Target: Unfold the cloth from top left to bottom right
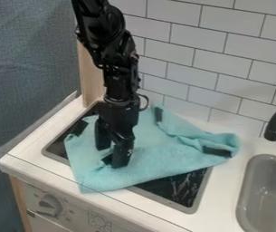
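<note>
1. From where I'm standing, there's one black arm [108, 34], coming in at the top edge, left of the middle.
2. Its upper stretch slants down and toward my right, all bulky joints and dark housings.
3. Below that, the wrist [121, 84] drops nearly straight down, with a thin dark loop [145, 102] curving out on my right side of it.
4. The black pincer [112, 156] hangs at the bottom, pointing downward.
5. I can see its two fingers [123, 152] standing apart, a gap between them.
6. The one on my right reaches lower in my view than the other.
</note>
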